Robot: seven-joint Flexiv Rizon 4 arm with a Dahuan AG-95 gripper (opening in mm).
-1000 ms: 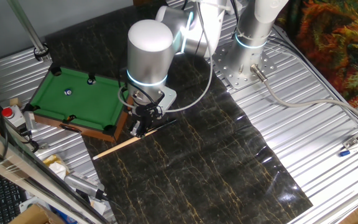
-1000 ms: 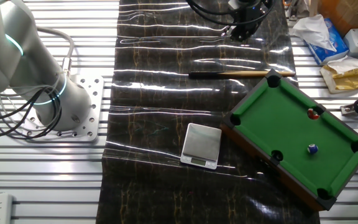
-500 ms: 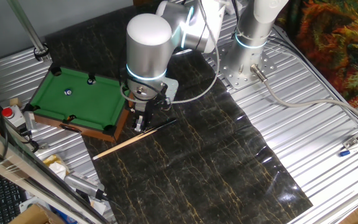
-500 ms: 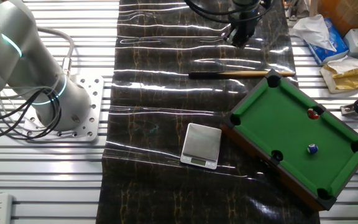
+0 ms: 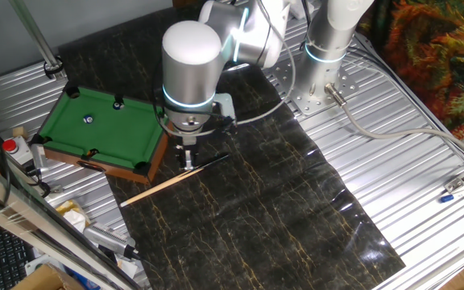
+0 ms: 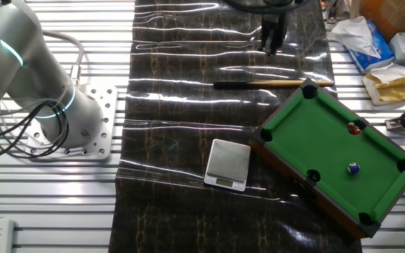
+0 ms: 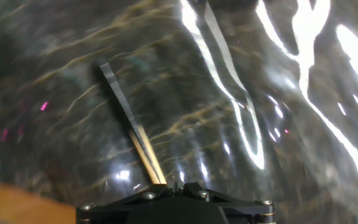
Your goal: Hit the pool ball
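A wooden cue stick (image 5: pixel 174 180) lies on the black mat beside the small green pool table (image 5: pixel 71 133). It also shows in the other fixed view (image 6: pixel 273 83) and in the hand view (image 7: pixel 131 126). A blue ball (image 6: pixel 354 168) sits on the felt (image 6: pixel 329 151), and a red ball (image 6: pixel 353 128) lies by a side pocket. The blue ball also shows in one fixed view (image 5: pixel 89 119). My gripper (image 5: pixel 185 159) hangs just over the cue's dark end, near the table's corner. It looks narrow in the other fixed view (image 6: pixel 271 43). The hand view shows the hand's black fingers, closed, at the bottom edge.
A silver scale (image 6: pixel 228 164) sits on the mat next to the pool table. The arm's base plate (image 5: pixel 316 89) is at the back. It stands on the ribbed metal top. Tissue and boxes (image 6: pixel 363 36) lie beyond the pool table.
The hand has turned about its axis above the cue and shifted slightly along it. The cue and the balls have not moved.
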